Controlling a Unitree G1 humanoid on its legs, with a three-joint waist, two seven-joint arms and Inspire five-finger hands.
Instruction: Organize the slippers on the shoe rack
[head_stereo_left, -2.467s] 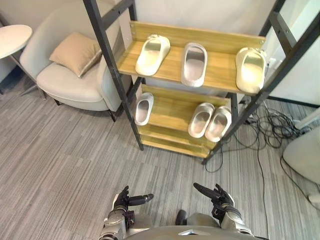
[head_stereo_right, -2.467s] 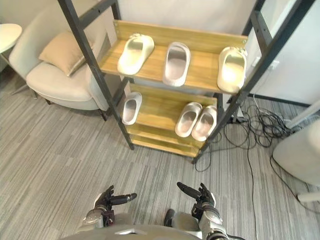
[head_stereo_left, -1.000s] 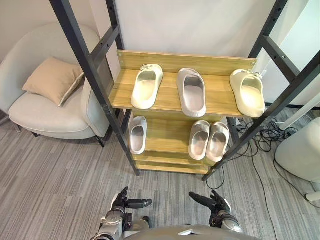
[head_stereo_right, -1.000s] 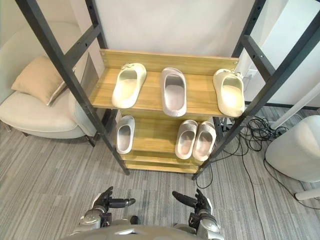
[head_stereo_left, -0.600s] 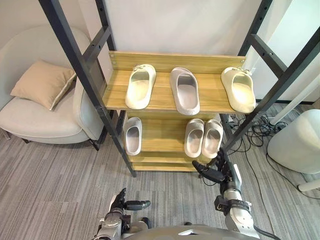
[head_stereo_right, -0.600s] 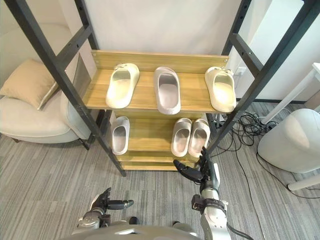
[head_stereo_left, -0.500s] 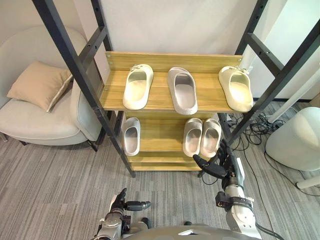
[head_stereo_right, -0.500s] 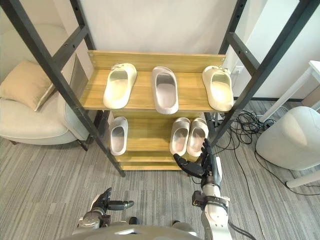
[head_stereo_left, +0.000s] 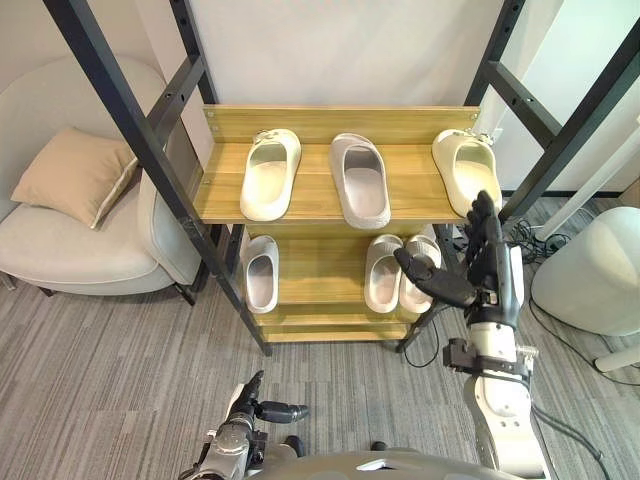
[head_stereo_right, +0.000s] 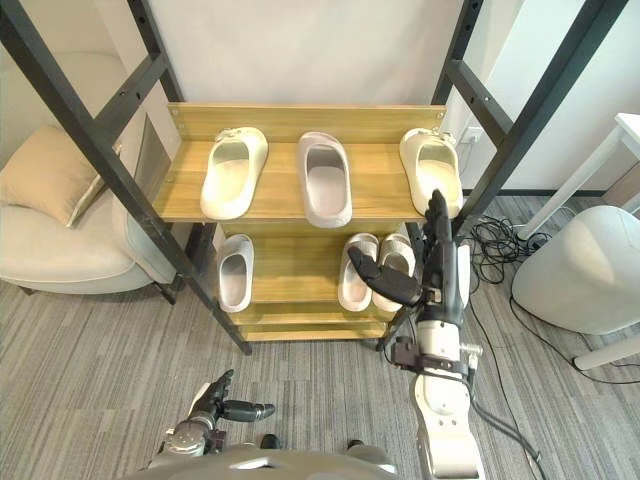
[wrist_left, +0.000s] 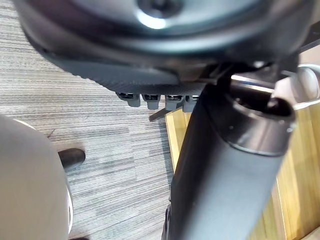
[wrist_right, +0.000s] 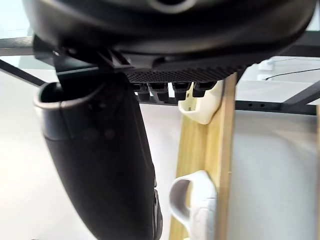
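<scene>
Black-framed wooden shoe rack (head_stereo_left: 315, 188), 12 o'clock.
- Top shelf: cream foam slipper (head_stereo_left: 270, 175) at 11, matching cream slipper (head_stereo_left: 463, 165) at 1, grey foam slipper (head_stereo_left: 360, 180) between them, so pair is split.
- My right hand (head_stereo_left: 490, 278): fingers straight, empty, below 1 o'clock slipper; I judge a reach.
- Left hand (head_stereo_left: 262, 409): relaxed, 6 o'clock.

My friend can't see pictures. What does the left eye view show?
The robot's open right hand is held up before the right side of a wooden shoe rack. Its top shelf holds a cream slipper, a grey slipper and another cream slipper; the lower shelf holds a single slipper and a pair. An armchair stands at the left.
</scene>
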